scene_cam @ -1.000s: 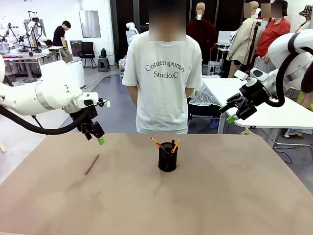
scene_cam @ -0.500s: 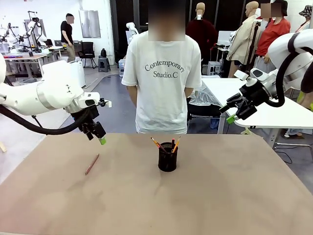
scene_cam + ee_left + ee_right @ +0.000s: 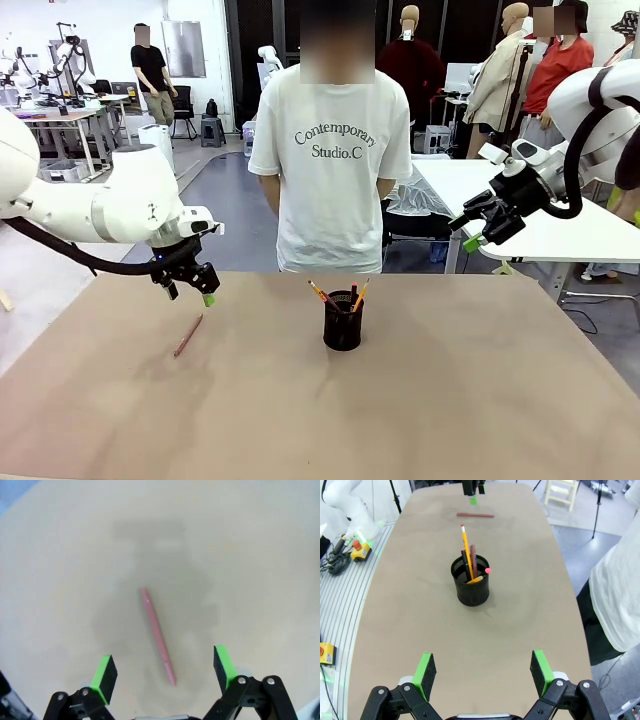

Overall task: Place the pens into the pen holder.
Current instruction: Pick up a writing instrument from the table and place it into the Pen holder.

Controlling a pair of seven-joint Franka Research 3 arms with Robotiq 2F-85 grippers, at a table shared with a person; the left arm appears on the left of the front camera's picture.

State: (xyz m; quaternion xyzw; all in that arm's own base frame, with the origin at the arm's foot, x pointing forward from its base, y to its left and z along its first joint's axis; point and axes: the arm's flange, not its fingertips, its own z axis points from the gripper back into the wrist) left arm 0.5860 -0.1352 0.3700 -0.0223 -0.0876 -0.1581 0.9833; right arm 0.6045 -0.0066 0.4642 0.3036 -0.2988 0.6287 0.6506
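A reddish-brown pen (image 3: 187, 335) lies flat on the tan table, left of the middle; the left wrist view has this pen (image 3: 158, 635) between and beyond the fingers. My left gripper (image 3: 190, 293) hovers open just above and behind it, pointing down, nothing held. The black mesh pen holder (image 3: 343, 320) stands upright at the table's middle with several pens in it, a yellow one and a red-tipped one among them (image 3: 467, 550). My right gripper (image 3: 470, 233) hangs open high at the right, off the table, looking down at the holder (image 3: 470, 586).
A person in a white T-shirt (image 3: 332, 150) stands at the table's far edge, hands behind the back. The tan table (image 3: 450, 390) is bare to the right and in front of the holder. A white table stands behind at the right.
The left arm has swung its wrist round and lowered a little, bringing the gripper to point down over the lying pen. The right arm and the holder have not moved.
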